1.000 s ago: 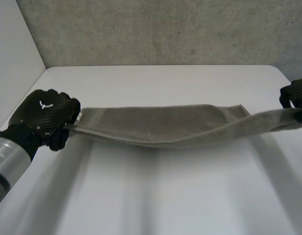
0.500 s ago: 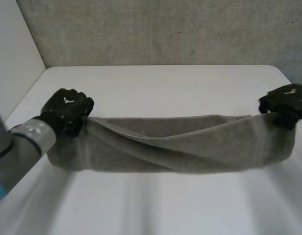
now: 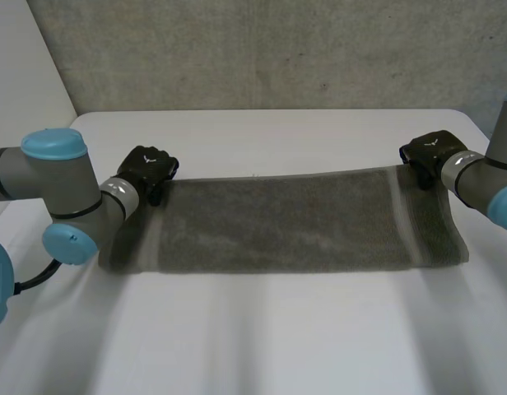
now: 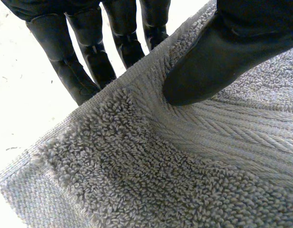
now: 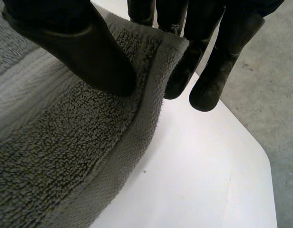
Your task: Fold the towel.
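A grey terry towel [image 3: 295, 222] is stretched wide between my two hands, its long far edge pulled taut and the rest sloping toward me. My left hand [image 3: 146, 169] is shut on the towel's far left corner. In the left wrist view its thumb [image 4: 208, 61] presses the towel [image 4: 161, 166] onto the fingers [image 4: 84, 61] behind the edge. My right hand [image 3: 430, 152] is shut on the far right corner. Its thumb [image 5: 80, 47] pinches the towel [image 5: 51, 156] against the fingers [image 5: 213, 61] on the other side.
The white table [image 3: 270, 329] runs to a concrete wall [image 3: 278, 49] at the back. Bare tabletop [image 5: 199, 180] lies beside my right hand, with the table's corner and grey floor [image 5: 279, 95] just past it.
Both hands have carried the towel's edge away from me, toward the wall. The towel has gone from a narrow sagging strip to a wide sheet. Both arms now reach further over the table.
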